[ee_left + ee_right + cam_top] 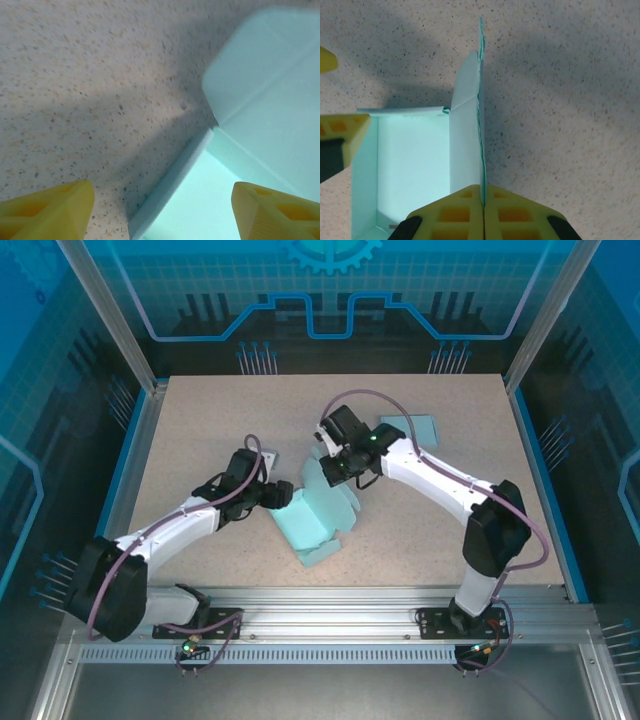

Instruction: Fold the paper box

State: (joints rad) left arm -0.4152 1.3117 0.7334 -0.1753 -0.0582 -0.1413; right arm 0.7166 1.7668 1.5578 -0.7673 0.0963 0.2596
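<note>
1. Counter (200, 440): speckled beige work surface carrying everything below.
2. Paper box (315, 520): pale teal card, lying near the middle of the counter between the two arms. It is partly formed. The right wrist view shows a floor with raised walls on the far and left sides, while the top view shows flaps spread flat at the near end. By this evidence the task is judged to be roughly midway. The base and some walls stand; the remaining panels have yet to be raised, folded over and locked.
3. Teal sheet (410, 427): a separate flat piece, well apart from the box toward the far right. Its purpose cannot be told.
4. Right tool (483, 197): clenched on the side panel (465, 150), its yellow fingers meeting across the thin upright card at the box's right edge.
5. Left tool (162, 215): released, fingers spread wide. A box edge lies between them, and neither is seen to touch it. In the top view it sits at the box's left end.
</note>
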